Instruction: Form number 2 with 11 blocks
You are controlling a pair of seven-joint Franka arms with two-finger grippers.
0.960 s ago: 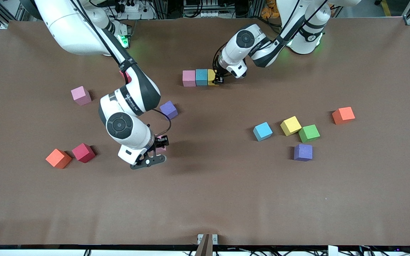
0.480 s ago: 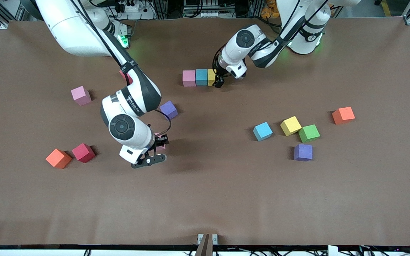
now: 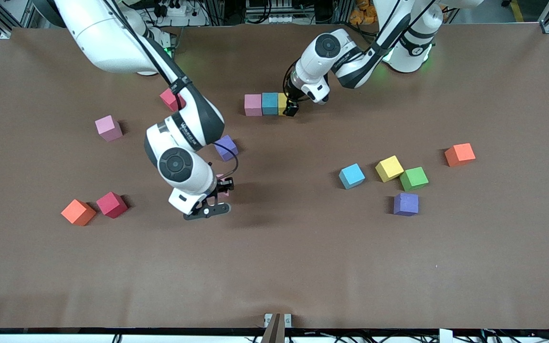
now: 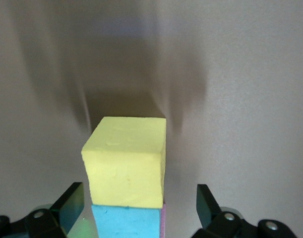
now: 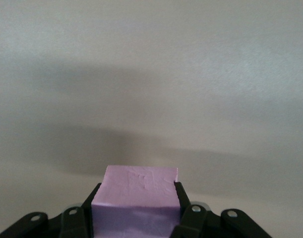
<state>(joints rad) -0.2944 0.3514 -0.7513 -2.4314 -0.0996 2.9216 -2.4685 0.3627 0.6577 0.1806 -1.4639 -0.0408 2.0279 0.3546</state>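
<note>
A row of three blocks lies on the table near the arms' bases: pink, light blue and yellow. My left gripper hangs open just over the yellow block, its fingers standing apart from the block's sides. The left wrist view shows the light blue block touching the yellow one. My right gripper is shut on a pink block, over bare table beside a purple block.
Loose blocks toward the right arm's end: pink, red, orange, red. Toward the left arm's end: light blue, yellow, green, purple, orange.
The left gripper opened, let go of the yellow block at the row's end and rose a little. The right gripper carried its pink block slightly toward the row.
</note>
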